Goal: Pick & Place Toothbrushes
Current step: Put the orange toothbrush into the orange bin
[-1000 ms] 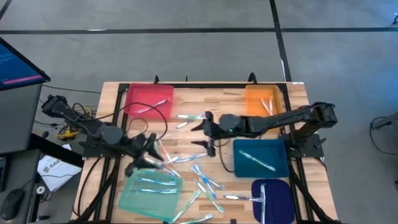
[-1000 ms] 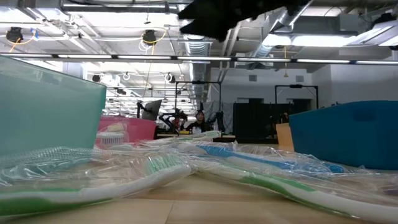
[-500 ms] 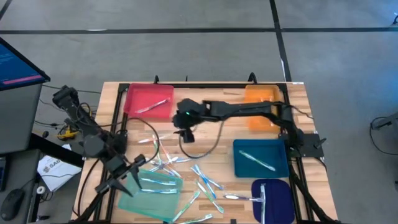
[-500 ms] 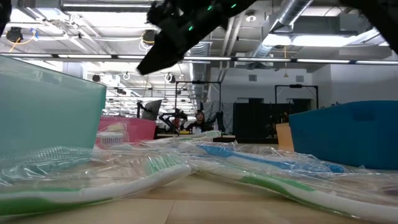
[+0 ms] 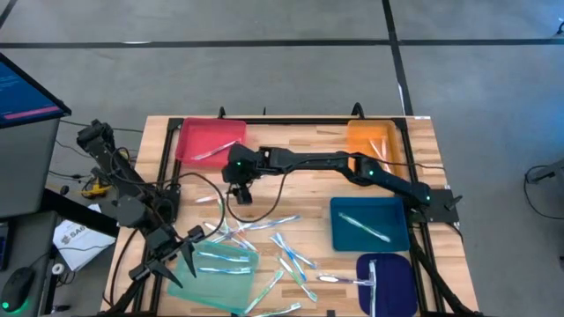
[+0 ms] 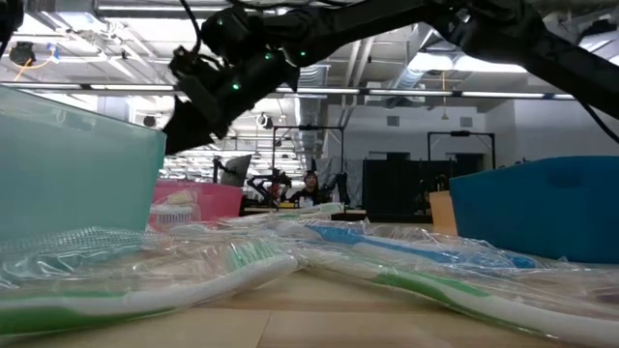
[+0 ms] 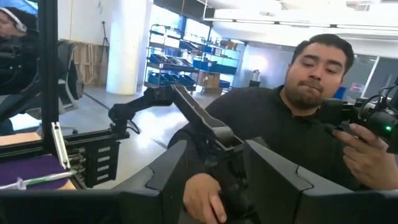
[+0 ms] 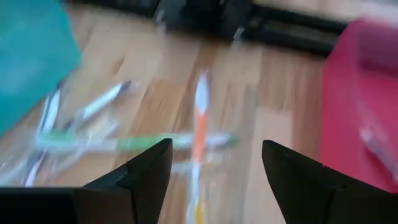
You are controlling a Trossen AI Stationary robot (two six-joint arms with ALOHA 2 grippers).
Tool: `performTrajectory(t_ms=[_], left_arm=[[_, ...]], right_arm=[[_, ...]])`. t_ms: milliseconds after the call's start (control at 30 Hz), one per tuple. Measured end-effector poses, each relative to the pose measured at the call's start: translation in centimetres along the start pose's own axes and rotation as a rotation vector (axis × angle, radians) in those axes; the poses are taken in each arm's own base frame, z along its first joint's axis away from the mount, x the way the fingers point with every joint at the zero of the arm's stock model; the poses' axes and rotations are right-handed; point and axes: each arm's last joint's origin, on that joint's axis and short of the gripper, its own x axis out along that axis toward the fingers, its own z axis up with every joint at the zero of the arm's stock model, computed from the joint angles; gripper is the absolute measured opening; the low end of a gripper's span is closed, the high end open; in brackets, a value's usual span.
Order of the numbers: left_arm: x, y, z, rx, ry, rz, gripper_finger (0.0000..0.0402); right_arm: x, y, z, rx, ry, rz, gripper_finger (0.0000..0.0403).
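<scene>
Several toothbrushes (image 5: pixel 264 224) in clear wrappers lie loose on the wooden table between the trays. My right gripper (image 5: pixel 240 192) hangs open above the table just near of the red tray (image 5: pixel 208 139). In the right wrist view an orange-and-white toothbrush (image 8: pixel 199 121) lies ahead of its fingers, across a green one (image 8: pixel 134 143). My left gripper (image 5: pixel 163 264) stands open at the near-left corner beside the teal tray (image 5: pixel 216 271). It points level, off the table, with nothing between its fingers (image 7: pixel 180 180).
Orange tray (image 5: pixel 377 145), blue tray (image 5: pixel 368 222) and purple tray (image 5: pixel 388 283) stand along the right side, and every tray holds toothbrushes. A black cable (image 5: pixel 207 180) loops over the table's left part. A person (image 7: pixel 298 130) sits beyond the near edge.
My right gripper has swept from the table's middle toward the left edge and come lower, ending beside the red tray. My left gripper has swung from over the loose toothbrushes toward the near-left corner and turned outward. Both stay open.
</scene>
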Motion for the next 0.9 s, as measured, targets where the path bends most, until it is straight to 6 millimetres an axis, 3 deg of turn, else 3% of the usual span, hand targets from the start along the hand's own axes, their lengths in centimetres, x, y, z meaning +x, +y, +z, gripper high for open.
performTrajectory(t_ms=[200, 433, 500, 567, 700, 900], left_arm=[[0.0, 0.2, 0.1, 0.004, -0.007, 0.012, 0.0151], [0.0, 0.7, 0.1, 0.007, -0.003, 0.053, 0.0151], [-0.1, 1.1, -0.2, 0.012, 0.018, 0.196, 0.0147], [-0.8, 1.8, -0.9, 0.014, 0.085, 0.444, 0.0140], [-3.4, 3.3, -1.9, 0.001, 0.200, 0.895, 0.0120], [-7.8, 5.1, -3.7, -0.139, 0.444, 1.088, 0.0111]], right_arm=[[0.1, -0.4, -0.5, 0.042, 0.037, -0.001, 0.0244], [0.5, 1.1, -0.2, 0.002, 0.039, 0.028, 0.0244], [0.5, 1.6, -0.4, 0.005, 0.076, 0.044, 0.0244], [0.5, 1.8, -0.8, 0.013, 0.118, 0.056, 0.0244], [-0.4, 2.3, -1.0, 0.026, 0.202, 0.082, 0.0244], [-1.9, 2.6, -1.5, 0.044, 0.321, 0.120, 0.0244]])
